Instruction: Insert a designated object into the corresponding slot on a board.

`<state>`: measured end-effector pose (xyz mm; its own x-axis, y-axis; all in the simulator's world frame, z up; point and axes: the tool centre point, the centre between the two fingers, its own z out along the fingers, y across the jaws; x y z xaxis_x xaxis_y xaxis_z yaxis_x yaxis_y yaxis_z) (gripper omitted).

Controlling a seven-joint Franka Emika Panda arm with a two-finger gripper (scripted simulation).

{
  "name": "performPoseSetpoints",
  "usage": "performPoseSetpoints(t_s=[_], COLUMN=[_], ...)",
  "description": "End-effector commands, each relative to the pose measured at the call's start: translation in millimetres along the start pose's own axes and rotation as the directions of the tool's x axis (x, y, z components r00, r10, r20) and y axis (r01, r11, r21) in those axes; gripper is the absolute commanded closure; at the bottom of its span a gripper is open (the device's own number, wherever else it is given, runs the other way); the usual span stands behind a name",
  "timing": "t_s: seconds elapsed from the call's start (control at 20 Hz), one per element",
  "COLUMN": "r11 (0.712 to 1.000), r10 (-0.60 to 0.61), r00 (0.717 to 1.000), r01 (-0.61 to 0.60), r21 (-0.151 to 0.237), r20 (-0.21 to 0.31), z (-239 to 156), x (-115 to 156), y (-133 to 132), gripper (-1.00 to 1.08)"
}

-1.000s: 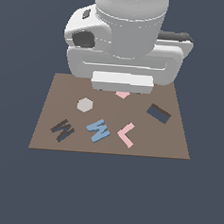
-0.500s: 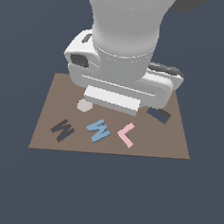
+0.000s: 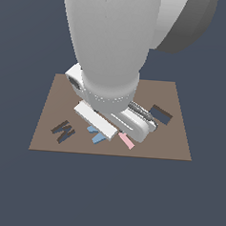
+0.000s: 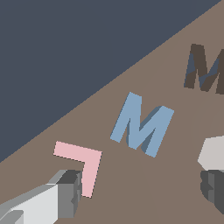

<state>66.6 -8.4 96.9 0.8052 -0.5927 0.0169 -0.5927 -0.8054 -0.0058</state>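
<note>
Flat, even, shadowless, sharp renders

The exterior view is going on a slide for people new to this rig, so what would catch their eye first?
The huge white arm fills the middle of the exterior view, hanging low over the brown board and hiding much of it. Under it peeks the light-blue W block, with the dark W-shaped slot towards the exterior view's left. The wrist view shows the block free, beside the pink L piece.

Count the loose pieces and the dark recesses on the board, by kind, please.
Blue W: 1
Pink L: 1
Grey hexagon: 1
Pink pentagon: 1
W recess: 1
Rectangular recess: 1
Total: 6, all on the board.
</note>
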Motion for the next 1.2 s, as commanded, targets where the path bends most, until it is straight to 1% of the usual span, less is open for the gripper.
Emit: performPoseSetpoints(t_s=[0.0, 0.3, 0.55, 0.85, 1.15], r11=[0.996, 0.969, 0.942, 0.923, 0.923], r10=[0.088, 0.249, 0.336, 0.385, 0.384], r00=[0.996, 0.969, 0.942, 0.923, 0.923], r01=[-0.088, -0.249, -0.335, -0.384, -0.384], r21=[-0.002, -0.007, -0.01, -0.012, -0.012], r20=[0.002, 0.008, 0.011, 0.013, 0.013], z=[10.2, 29.6, 40.4, 46.6, 50.5], x=[7.8, 21.3, 28.4, 32.3, 32.1], y=[1.4, 6.4, 10.3, 13.0, 13.3], gripper=[-0.92, -0.92, -0.92, -0.92, -0.92])
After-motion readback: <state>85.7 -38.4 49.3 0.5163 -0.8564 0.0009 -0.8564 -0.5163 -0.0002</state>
